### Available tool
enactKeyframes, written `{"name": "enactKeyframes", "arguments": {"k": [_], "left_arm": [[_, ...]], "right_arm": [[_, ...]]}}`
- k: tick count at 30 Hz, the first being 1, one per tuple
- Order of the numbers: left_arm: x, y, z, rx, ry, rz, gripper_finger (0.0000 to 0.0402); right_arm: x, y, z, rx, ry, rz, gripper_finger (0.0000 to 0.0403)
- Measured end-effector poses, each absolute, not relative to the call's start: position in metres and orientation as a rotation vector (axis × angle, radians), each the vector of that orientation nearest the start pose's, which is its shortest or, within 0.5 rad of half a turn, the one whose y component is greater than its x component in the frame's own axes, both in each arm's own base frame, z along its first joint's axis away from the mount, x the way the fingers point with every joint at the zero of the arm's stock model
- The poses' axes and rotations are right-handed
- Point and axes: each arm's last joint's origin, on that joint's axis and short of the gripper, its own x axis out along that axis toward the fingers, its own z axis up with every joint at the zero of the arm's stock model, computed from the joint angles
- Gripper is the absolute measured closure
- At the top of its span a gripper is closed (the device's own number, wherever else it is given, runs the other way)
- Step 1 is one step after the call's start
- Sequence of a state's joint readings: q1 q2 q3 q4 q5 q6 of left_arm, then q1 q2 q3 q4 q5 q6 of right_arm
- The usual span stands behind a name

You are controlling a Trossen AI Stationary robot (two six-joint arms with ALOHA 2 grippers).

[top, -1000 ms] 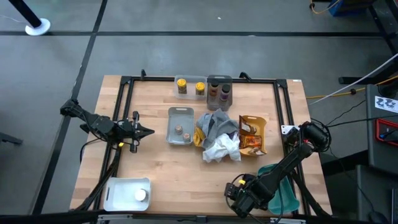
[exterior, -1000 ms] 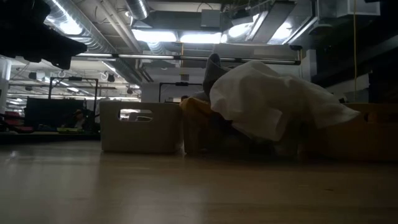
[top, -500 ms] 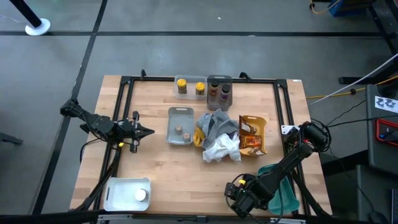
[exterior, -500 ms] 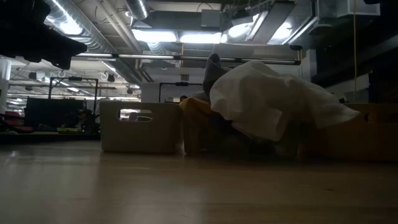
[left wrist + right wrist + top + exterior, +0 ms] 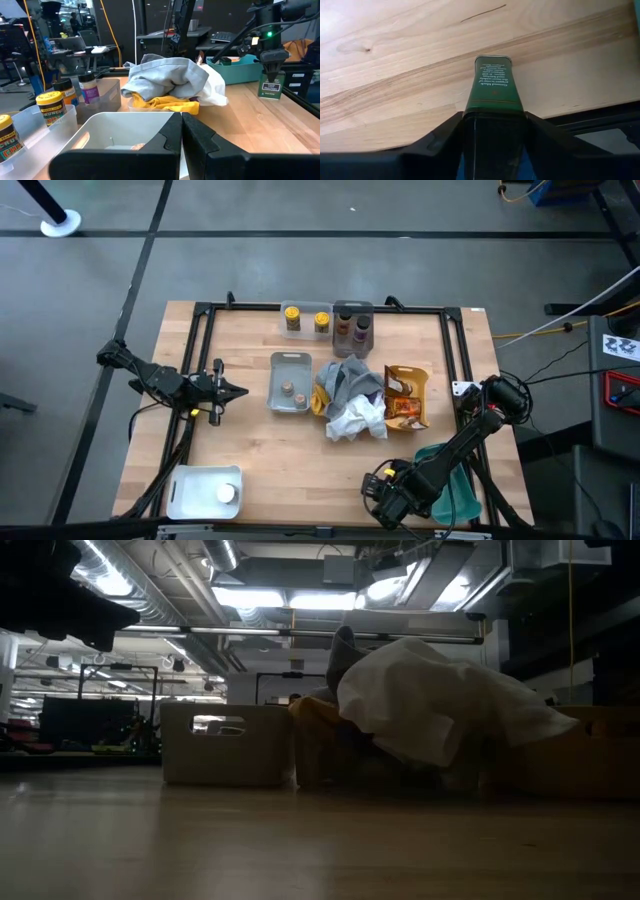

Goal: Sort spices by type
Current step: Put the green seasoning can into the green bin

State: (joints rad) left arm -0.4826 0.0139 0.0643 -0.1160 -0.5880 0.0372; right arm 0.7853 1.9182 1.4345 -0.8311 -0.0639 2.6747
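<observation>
**Green tin held at the worktop's near right edge**

Clamped between the fingers of the right hand [image 5: 385, 502]: a dark green flat metal tin [image 5: 492, 92], standing on the pale wooden worktop [image 5: 250, 440] near its front right corner, beside a teal plastic tray [image 5: 462, 485]. Parked over the worktop's left side: the left hand [image 5: 232, 391], fingers pressed together with nothing between them, pointing at a grey plastic tray [image 5: 290, 362] with tiny round pots [image 5: 287, 389] inside. At the back: two yellow-labelled jars [image 5: 291, 319] in a clear tray [image 5: 305, 307], dark and orange bottles [image 5: 343, 327] in a grey bin. In the middle: grey and white cloths [image 5: 350, 400] heaped over a yellow cloth, brown packets [image 5: 405, 409] just beside. Front left: a white tray [image 5: 195, 485] with one white pot.
</observation>
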Motion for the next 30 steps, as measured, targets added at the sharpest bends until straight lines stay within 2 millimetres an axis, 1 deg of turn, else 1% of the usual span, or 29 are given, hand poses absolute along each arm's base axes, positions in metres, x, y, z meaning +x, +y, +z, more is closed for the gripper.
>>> {"name": "enactKeyframes", "arguments": {"k": [6, 10, 13, 18, 20, 24, 30], "left_arm": [[0.0866, -0.0272, 0.1734, 0.071, 0.059, 0.104, 0.0398], [0.0866, -0.0272, 0.1734, 0.071, 0.058, 0.104, 0.0398], [0.0866, -0.0272, 0.1734, 0.07, 0.058, 0.105, 0.0398], [0.0866, -0.0272, 0.1734, 0.07, 0.058, 0.104, 0.0398], [0.0866, -0.0272, 0.1734, 0.07, 0.058, 0.104, 0.0398], [0.0866, -0.0272, 0.1734, 0.07, 0.059, 0.104, 0.0398], [0.0866, -0.0272, 0.1733, 0.071, 0.059, 0.104, 0.0398]], "right_arm": [[0.267, 0.2696, 0.1975, 1.669, 1.15, -1.227, 0.0252], [0.2672, 0.2698, 0.1976, 1.672, 1.151, -1.224, 0.0269], [0.2673, 0.2698, 0.1976, 1.672, 1.151, -1.223, 0.0267], [0.2673, 0.2698, 0.1976, 1.684, 1.144, -1.236, 0.0249], [0.2673, 0.2698, 0.1976, 1.686, 1.143, -1.237, 0.0251], [0.2675, 0.27, 0.1977, 1.688, 1.143, -1.233, 0.027], [0.2669, 0.2695, 0.199, 1.688, 1.144, -1.234, 0.0266]]}}
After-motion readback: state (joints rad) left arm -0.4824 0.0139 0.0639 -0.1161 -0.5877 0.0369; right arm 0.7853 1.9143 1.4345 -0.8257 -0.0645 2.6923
